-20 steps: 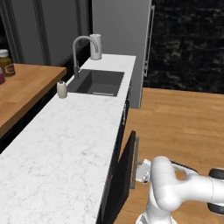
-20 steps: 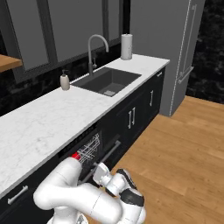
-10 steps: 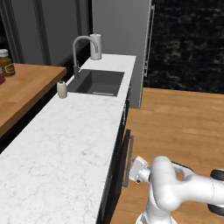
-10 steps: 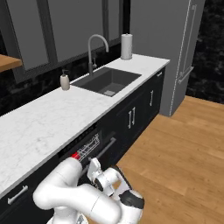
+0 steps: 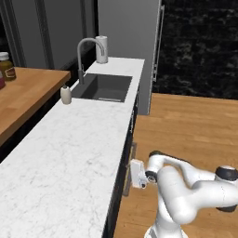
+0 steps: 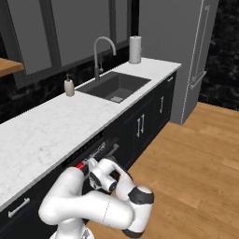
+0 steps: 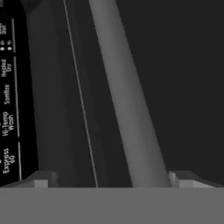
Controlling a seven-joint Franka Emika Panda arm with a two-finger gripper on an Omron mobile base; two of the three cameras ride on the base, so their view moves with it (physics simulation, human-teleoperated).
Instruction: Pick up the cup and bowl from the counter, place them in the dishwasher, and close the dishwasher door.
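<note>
**A:** where's the dishwasher (image 6: 99, 149) sit?

**B:** under the counter (image 5: 69, 153), the long white marble one with grey veins. It's a black front among dark cabinets.

**A:** and the door (image 7: 183, 65)?

**B:** flat black panel, tilted out, still partly open at the top. There's a grey bar handle (image 7: 127, 109) across it, and a strip of wash labels (image 7: 8, 109) along its top edge.

The dishwasher door (image 7: 183, 65) carries a strip of small white labels along its control panel (image 7: 8, 100), read sideways: "Express 60", "Hi-Temp Wash", "Sanitize" and "Heated Dry". The topmost marks are too small to read.
</note>
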